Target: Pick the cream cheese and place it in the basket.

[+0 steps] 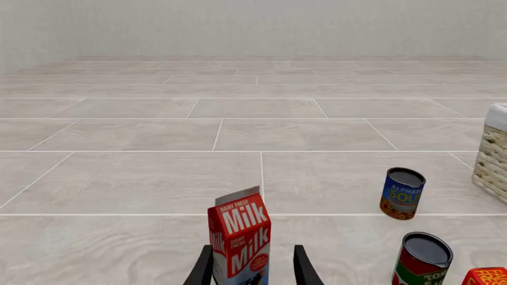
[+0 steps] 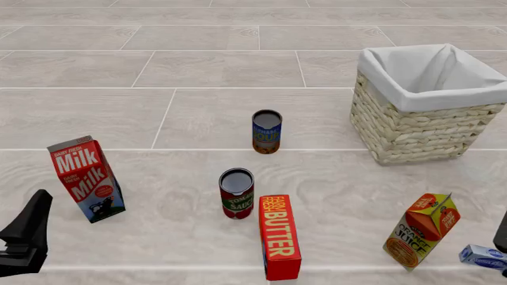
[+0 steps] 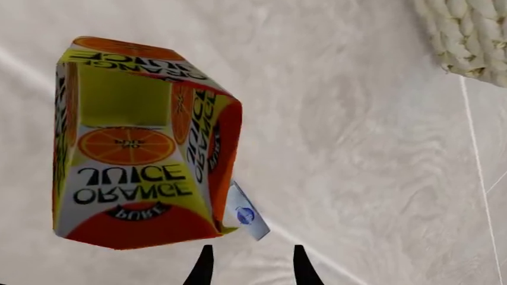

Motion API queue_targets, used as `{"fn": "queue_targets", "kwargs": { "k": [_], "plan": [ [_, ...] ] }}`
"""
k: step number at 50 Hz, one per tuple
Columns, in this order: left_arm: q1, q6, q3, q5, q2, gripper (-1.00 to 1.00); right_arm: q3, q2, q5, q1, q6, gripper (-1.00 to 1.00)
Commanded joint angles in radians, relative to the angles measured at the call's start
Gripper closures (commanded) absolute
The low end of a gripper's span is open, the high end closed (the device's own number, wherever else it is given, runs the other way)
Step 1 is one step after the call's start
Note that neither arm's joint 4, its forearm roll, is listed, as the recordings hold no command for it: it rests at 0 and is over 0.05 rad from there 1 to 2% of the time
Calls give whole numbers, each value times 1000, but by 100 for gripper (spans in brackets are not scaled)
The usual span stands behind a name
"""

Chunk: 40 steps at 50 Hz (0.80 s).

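The cream cheese [image 2: 485, 256], a small flat pale blue-and-white box, lies at the near right edge of the floor, just right of the orange juice carton [image 2: 421, 230]. In the right wrist view the cream cheese [image 3: 246, 217] pokes out from behind the juice carton [image 3: 135, 148], a short way ahead of my open right gripper [image 3: 252, 268], which holds nothing. The wicker basket [image 2: 412, 127] with its white lining stands at the far right. My left gripper [image 2: 33, 211] is open at the near left, short of the milk carton [image 2: 85, 178].
A soup can [image 2: 266, 130] stands mid-floor. A tomato sauce can [image 2: 236, 193] and a long red butter box [image 2: 279, 236] sit nearer. From the left wrist the milk carton [image 1: 239, 240] fills the space ahead of the fingers.
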Motion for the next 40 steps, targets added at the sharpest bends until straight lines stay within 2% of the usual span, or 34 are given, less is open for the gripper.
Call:
{"fn": "queue_targets", "kwargs": {
  "k": [1,9,11,14,15,16,18,22,25,27,40],
  "plan": [
    [0,0,0,0,0,-100,13,41,-57,-8,-10,-100],
    [0,0,0,0,0,-100,15,73,-81,-20,-34,-100],
    [0,0,0,0,0,-100,22,89,-102,-47,-72,-100],
    [0,0,0,0,0,-100,29,117,-136,-65,-96,-100],
    [0,0,0,0,0,-100,45,139,-177,-99,-142,-100],
    [0,0,0,0,0,-100,55,142,-189,-104,-156,-100],
    [0,0,0,0,0,-100,52,146,-191,-81,-130,-100],
    [0,0,0,0,0,-100,57,151,-195,-73,-127,-100],
    [0,0,0,0,0,-100,52,163,-195,-54,-102,-100],
    [0,0,0,0,0,-100,55,183,-211,-71,-123,-100],
    [0,0,0,0,0,-100,10,207,-201,-53,-110,-100]
  ]
}}
